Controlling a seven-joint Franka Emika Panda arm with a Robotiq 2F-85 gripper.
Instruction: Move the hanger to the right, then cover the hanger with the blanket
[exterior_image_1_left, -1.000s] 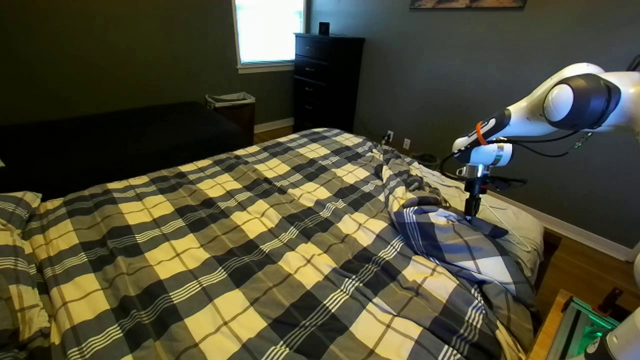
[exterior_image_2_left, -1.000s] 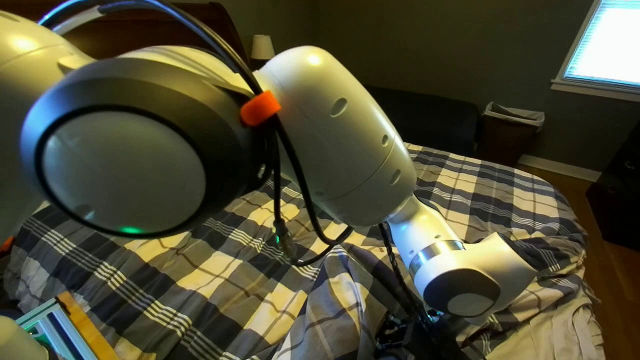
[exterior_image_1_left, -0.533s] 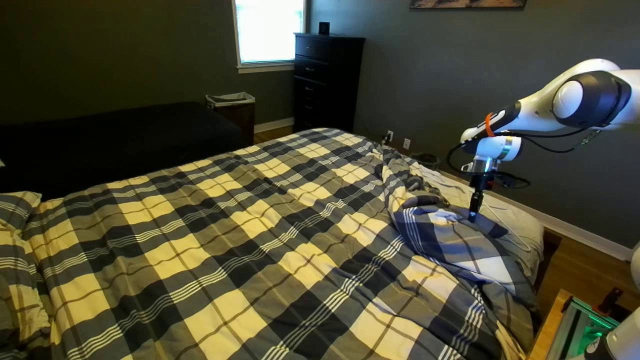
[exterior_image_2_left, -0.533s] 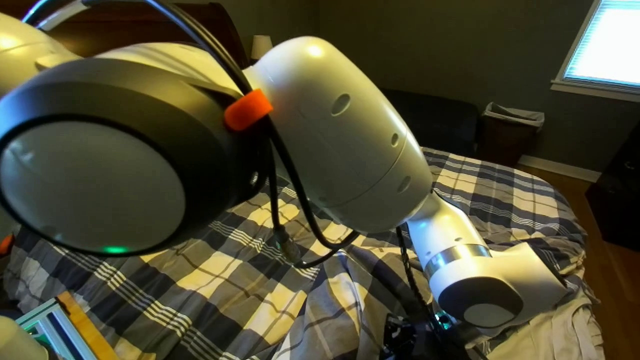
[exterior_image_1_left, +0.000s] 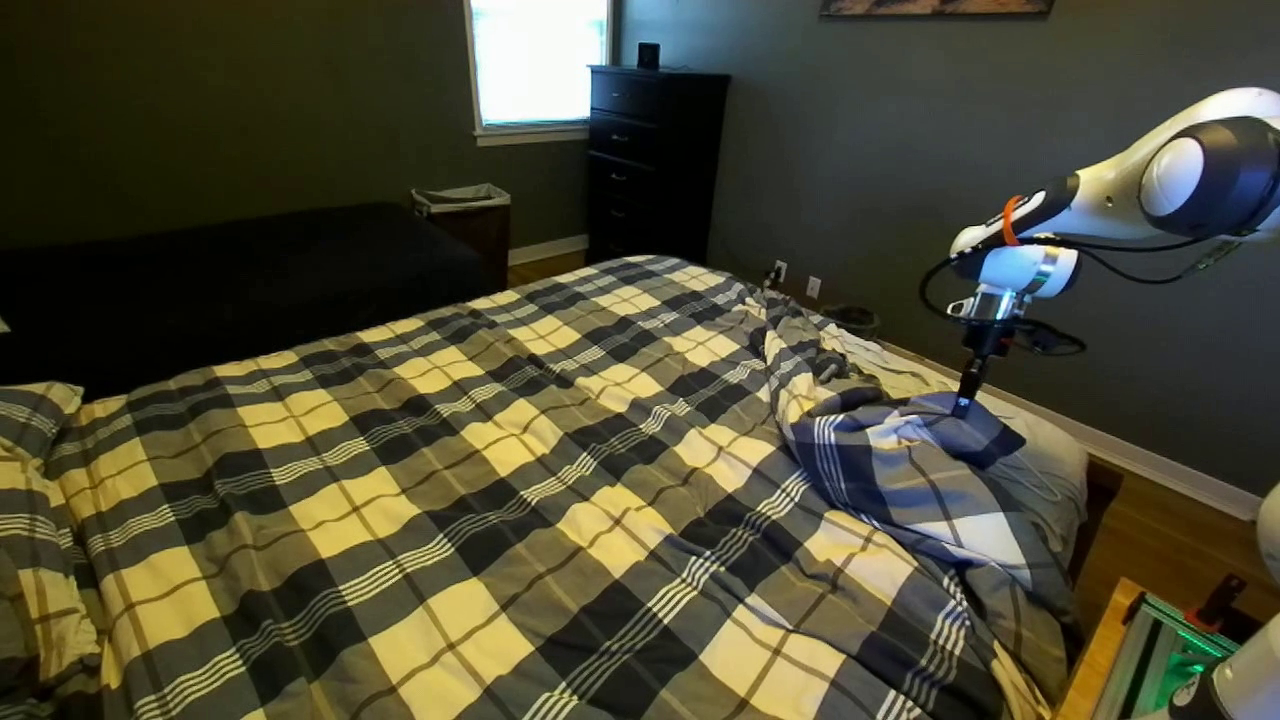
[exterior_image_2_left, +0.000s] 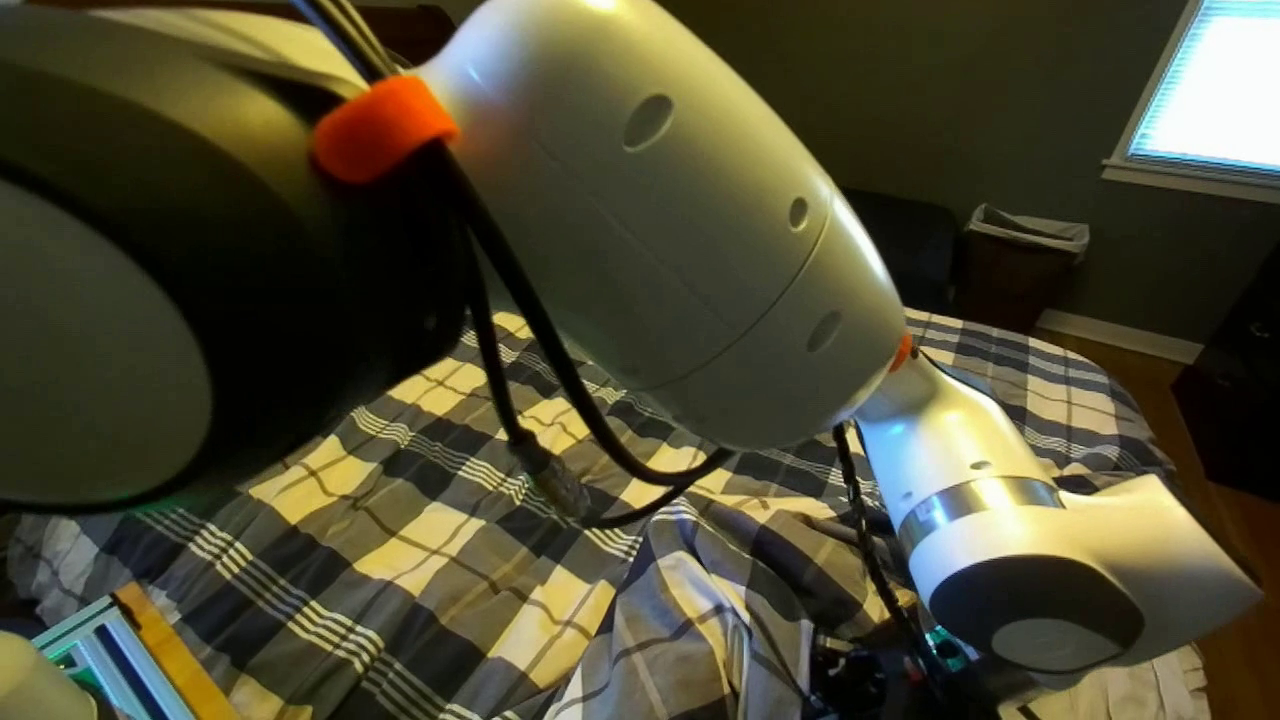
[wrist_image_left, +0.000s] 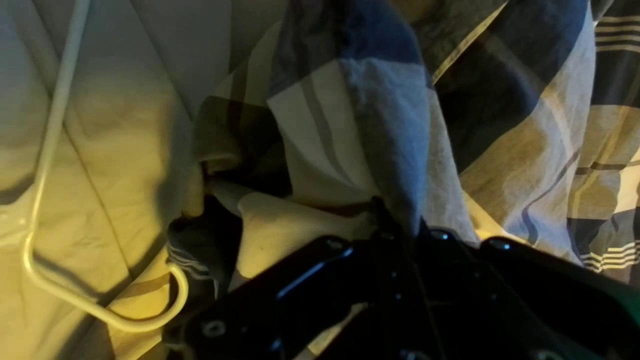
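While my pincer (wrist_image_left: 406, 231) clamps a raised fold of the blanket (wrist_image_left: 395, 130), the white hanger (wrist_image_left: 46, 160) lies beside that fold, apart from my grip, its hook turned my way and one long side running out of the wrist view. What shows of it is uncovered, mostly on the pale sheet (wrist_image_left: 137, 150); in an exterior view its thin outline lies between the fold and the foot corner of the bed (exterior_image_1_left: 1072, 452) on my side. Any print on my arm (exterior_image_1_left: 1110, 200) is too small to read. I reach in with forearm sloping down, an orange strap (exterior_image_1_left: 1011, 220) around it, and wrist bent so the pincer points steeply downward
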